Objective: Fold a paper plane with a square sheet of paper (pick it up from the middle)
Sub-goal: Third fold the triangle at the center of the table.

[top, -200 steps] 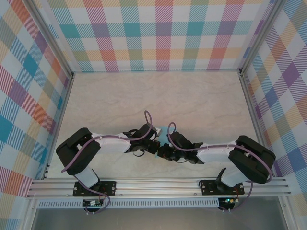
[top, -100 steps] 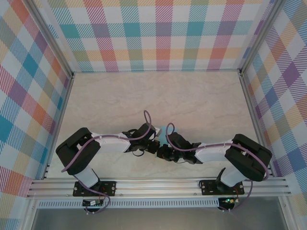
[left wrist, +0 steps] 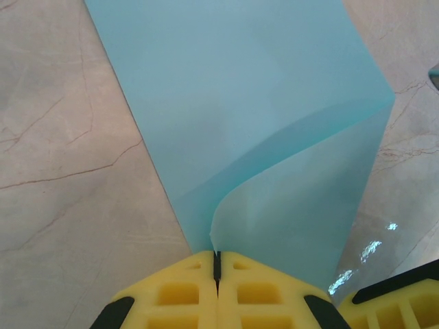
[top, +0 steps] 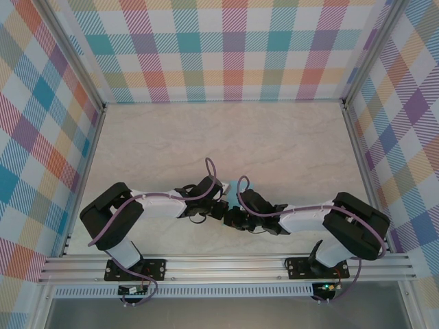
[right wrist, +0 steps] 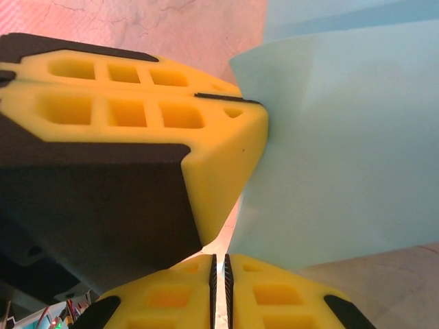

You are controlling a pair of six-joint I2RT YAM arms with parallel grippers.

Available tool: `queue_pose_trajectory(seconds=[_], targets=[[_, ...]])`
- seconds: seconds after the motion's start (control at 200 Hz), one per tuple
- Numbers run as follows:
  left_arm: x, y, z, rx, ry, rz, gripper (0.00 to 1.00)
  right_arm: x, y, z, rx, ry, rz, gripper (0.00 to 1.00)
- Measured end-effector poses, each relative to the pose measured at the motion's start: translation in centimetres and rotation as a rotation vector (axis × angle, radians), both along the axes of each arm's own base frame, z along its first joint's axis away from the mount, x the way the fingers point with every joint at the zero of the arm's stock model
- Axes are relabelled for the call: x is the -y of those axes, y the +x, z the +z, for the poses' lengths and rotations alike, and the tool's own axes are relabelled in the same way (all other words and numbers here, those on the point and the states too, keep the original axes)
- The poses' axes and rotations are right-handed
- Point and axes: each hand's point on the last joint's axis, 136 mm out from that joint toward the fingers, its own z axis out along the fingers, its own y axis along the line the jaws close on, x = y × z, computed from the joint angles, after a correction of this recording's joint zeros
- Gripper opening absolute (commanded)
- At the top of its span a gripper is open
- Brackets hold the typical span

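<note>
1. Paper [left wrist: 240, 103] is pinched at its near edge between the yellow pads of the left gripper [left wrist: 216, 264]. We see those pads pressed flat together, with only a thin dark seam between them.
2. Ahead of those fingertips the paper runs away from the gripper as a light-blue band, doubled over. An upper layer rises from the pinch and curves off toward the gripper's right, above a flatter layer.
3. On either side of the band we see the pale, veined table [left wrist: 62, 137].
4. The right gripper [right wrist: 218, 271] has its pads slightly apart. The paper's lower corner comes down just ahead of their tips, and we cannot tell whether an edge is caught in the gap.
5. Ahead and to the left of the right gripper, the left gripper's fingers [right wrist: 137, 116] sit very close, with their tip against the paper's left edge.
6. In the left wrist view, one yellow-and-black finger [left wrist: 384, 305] of the right gripper sits just right of the left pads, beside the paper's near right edge.
7. From above, we see both grippers meeting tip to tip, with a sliver of paper just beyond them.
</note>
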Motion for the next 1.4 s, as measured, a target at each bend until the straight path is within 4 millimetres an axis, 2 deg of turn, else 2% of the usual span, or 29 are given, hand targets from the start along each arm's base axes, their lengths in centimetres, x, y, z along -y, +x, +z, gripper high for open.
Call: queue_pose_trajectory(seconds=[0.265,0.41,0.645,0.77,1.025,1.16,1.275,1.4], targets=[[-0.2,0.2,0.0,0.000,0.001,0.007,0.00,-0.2,0.0,-1.3,-0.012,-0.017,0.002,0.14],[-0.2,0.2,-0.1,0.000,0.001,0.008,0.00,-0.2,0.0,-1.3,-0.013,-0.018,0.000,0.14],[-0.2,0.2,0.0,-0.004,-0.002,0.015,0.00,-0.4,-0.1,0.3,0.005,0.005,0.004,0.14],[-0.2,0.2,0.0,-0.008,-0.005,0.016,0.00,-0.6,-0.2,0.4,0.006,0.008,0.011,0.14],[-0.3,0.3,-0.1,-0.011,-0.006,0.018,0.00,-0.6,-0.3,-1.4,-0.020,-0.031,0.012,0.14],[-0.3,0.3,0.0,-0.012,-0.008,0.018,0.00,-0.6,-0.3,-1.4,-0.025,-0.045,0.011,0.14],[-0.3,0.3,0.0,-0.012,-0.008,0.019,0.00,0.0,-0.1,-1.0,-0.016,-0.076,-0.002,0.16],[-0.3,0.3,0.0,-0.012,-0.008,0.019,0.00,1.5,0.7,1.3,0.028,-0.082,-0.051,0.17]])
